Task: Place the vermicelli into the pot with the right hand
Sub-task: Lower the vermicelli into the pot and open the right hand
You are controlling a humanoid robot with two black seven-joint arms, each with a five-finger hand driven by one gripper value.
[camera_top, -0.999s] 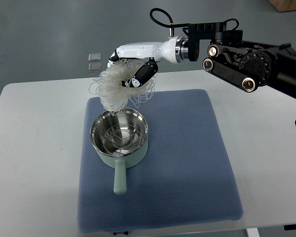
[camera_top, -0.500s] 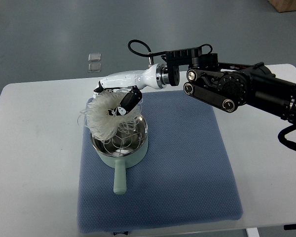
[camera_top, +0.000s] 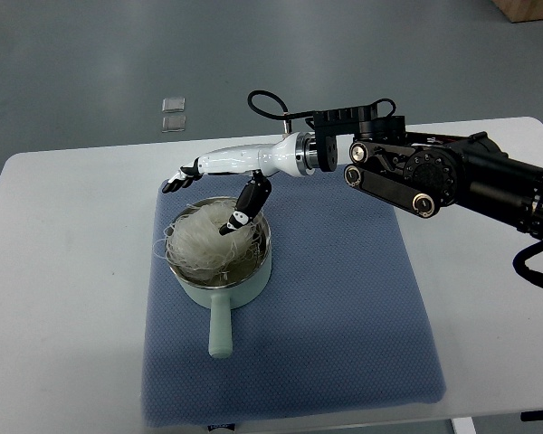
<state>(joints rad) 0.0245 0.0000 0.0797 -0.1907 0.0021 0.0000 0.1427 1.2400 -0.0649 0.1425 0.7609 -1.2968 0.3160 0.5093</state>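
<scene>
Lying in the pot (camera_top: 223, 271) on the blue mat (camera_top: 344, 298), the vermicelli (camera_top: 201, 240) spills over its left rim; the right hand (camera_top: 219, 185) hovers above, fingers spread, thumb tip touching the noodles.

Right robot hand (camera_top: 219, 185) with glossy white shell and black fingertips, silver metal wrist collar, black forearm housing with round cream-rimmed joint caps and visible screws, black cable looped above the wrist, black bracket on top

One pot (camera_top: 223, 276), one vermicelli bundle (camera_top: 202, 240), one blue mat (camera_top: 344, 307), one hand (camera_top: 219, 186).
</scene>
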